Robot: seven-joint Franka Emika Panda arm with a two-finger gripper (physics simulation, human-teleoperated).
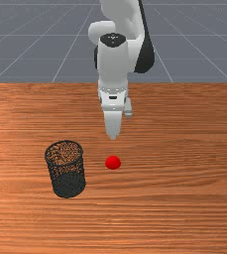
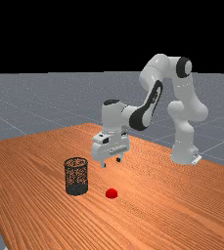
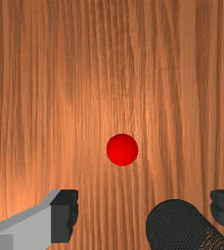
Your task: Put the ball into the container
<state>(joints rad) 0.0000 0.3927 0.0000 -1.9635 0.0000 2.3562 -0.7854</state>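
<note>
Ball (image 1: pixel 113 162) is resting on the table (image 1: pixel 184 208), looking round from every side. Container (image 1: pixel 68 185) is standing at its 9 o'clock in the front view, long axis running vertical, mouth facing up. Gripper (image 2: pixel 111 162) is hovering at the ball's 12 o'clock, jaws standing wide open. Wood grain's running 9-to-3, front view. Grey floor (image 1: pixel 21 49) is stretching behind; far view's backdrop (image 2: pixel 59 34) is showing black.
</note>
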